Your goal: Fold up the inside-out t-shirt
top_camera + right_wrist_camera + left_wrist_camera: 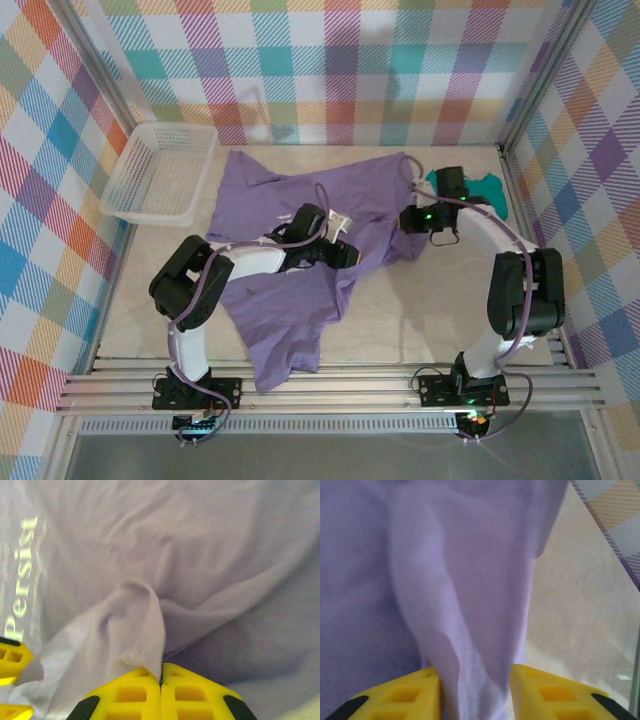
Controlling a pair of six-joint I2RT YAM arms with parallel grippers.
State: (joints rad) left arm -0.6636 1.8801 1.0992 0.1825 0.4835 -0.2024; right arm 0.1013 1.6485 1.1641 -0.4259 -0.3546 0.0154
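Currently I see my right gripper [161, 679] pinching a ridge of the t-shirt [280, 190] mid-table [430, 310], my left gripper [476, 695] spread astride another fold.

T-shirt [270, 200] = matt, soft cloth (basket [150, 213]: wht plastic).

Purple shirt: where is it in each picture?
Top: shirt spread mid-table, hem toward the near edge.
Left wrist: left and centre, a fold inside the open left hand.
Right wrist: nearly everywhere, a ridge pinched by the right hand.
Landmark: beige table, right of the shirt.
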